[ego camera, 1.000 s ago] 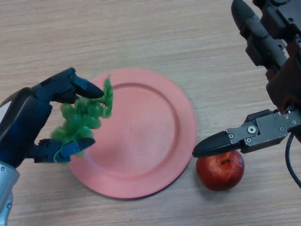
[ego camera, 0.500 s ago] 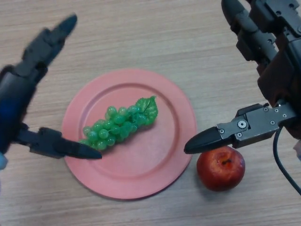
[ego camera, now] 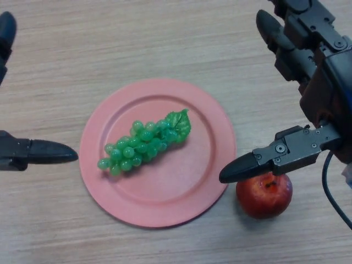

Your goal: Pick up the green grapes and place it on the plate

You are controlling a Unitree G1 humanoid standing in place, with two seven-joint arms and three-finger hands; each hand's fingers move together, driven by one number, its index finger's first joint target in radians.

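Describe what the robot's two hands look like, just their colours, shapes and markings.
The right hand is black and blocky, with thick tapered fingers, rounded tips and small silver screws on its thumb. Only dark, pointed, rounded-tipped fingers show of the left hand at the edge of the view. No markings are visible.

The table (ego camera: 137, 38) under both hands looks like pale wood or wood-grain laminate, matt, with fine streaks running across. Between the hands, the plate (ego camera: 209, 126) is a smooth, matt pink that looks like plastic, and the green grapes (ego camera: 144, 146) on it have a glossy, plastic-like sheen. Just below the right hand (ego camera: 286, 151), whose fingers are smooth black plastic with a dull shine, the red apple (ego camera: 265, 195) has a slightly glossy skin.
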